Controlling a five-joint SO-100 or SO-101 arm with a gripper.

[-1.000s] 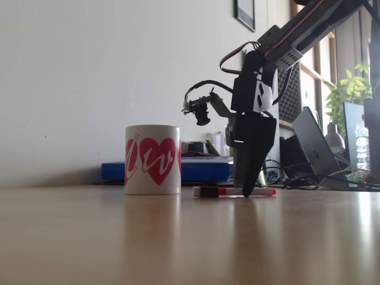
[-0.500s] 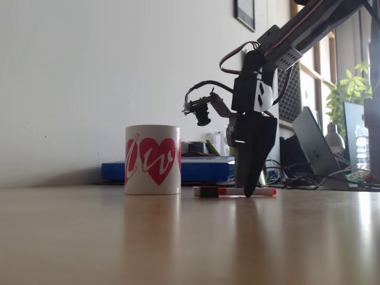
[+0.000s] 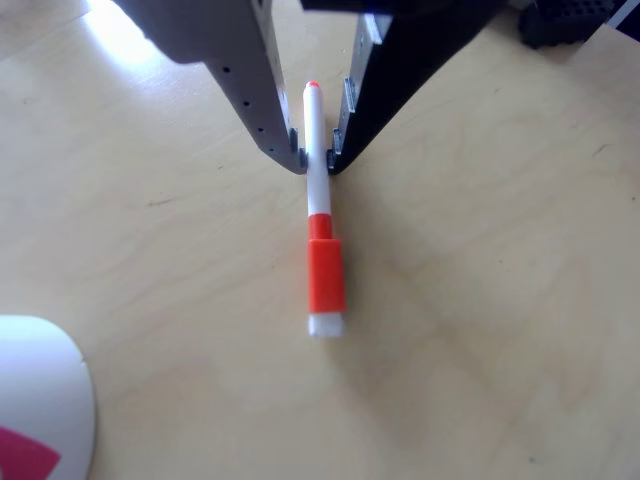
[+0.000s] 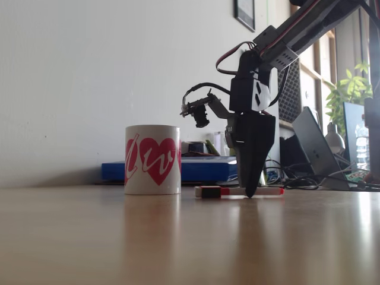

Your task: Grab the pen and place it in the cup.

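Other view, hand: the hand (image 3: 318, 162) comes in from 12 o'clock, grey finger at 11, black finger at 1, tips pinched onto the white barrel of the pen (image 3: 321, 215). Closed on the pen, I'd say, both tips touching it.
Other view, pen: flat on the bench (image 3: 480, 330), running 12 to 6, small orange tip at the 12 end, orange cap below the grip, whitish cap end nearest 6.
Other view, cup: just a white curve of the cup (image 3: 45, 400) at 8 o'clock with a pink patch, well apart from the pen.
Fixed view, hand: the dark hand (image 4: 250, 193) points straight down, tips at the pen (image 4: 237, 191) on the bench (image 4: 190, 237).
Fixed view, pen: at 3 o'clock from the cup (image 4: 152, 159), near it, looks to be resting on the wood or barely off it; hard to call.
Step in hand: securing the grasp before the lift, in my judgement.
Doing it well: the grip sits toward the tip end, away from the heavier cap, so the pen may droop at the cap. Squeeze firmly, lift straight and slowly, clear the rim before swinging over.
Writing: a pink heart on the cup with white script across it, possibly "w"; I can't read it surely. No brand legible on the pen.
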